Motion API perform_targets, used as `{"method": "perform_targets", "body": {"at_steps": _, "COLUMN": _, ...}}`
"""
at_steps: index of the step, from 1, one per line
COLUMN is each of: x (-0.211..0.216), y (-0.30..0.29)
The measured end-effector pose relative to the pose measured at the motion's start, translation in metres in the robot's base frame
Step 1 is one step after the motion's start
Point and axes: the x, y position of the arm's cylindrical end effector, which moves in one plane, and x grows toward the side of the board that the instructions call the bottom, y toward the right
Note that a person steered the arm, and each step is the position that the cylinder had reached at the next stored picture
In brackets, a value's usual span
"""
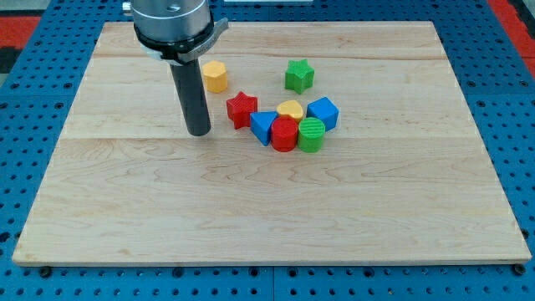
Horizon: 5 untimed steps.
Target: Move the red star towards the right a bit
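The red star (242,108) lies on the wooden board (267,209) at the left end of a cluster of blocks, touching a blue block (262,126). My tip (198,131) rests on the board just left of the red star, a small gap apart, slightly lower in the view. The dark rod rises from the tip to the arm's head at the view's top.
Right of the red star sit a red block (284,134), a green cylinder (311,134), a yellow block (290,109) and a blue cube (323,112). A yellow hexagonal block (216,76) stands beside the rod. A green star (298,75) lies apart above the cluster.
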Motion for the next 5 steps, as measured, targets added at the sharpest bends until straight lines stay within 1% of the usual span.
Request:
{"method": "perform_targets", "body": {"at_steps": 3, "x": -0.032, "y": 0.021}}
{"method": "perform_targets", "body": {"at_steps": 5, "x": -0.038, "y": 0.037}}
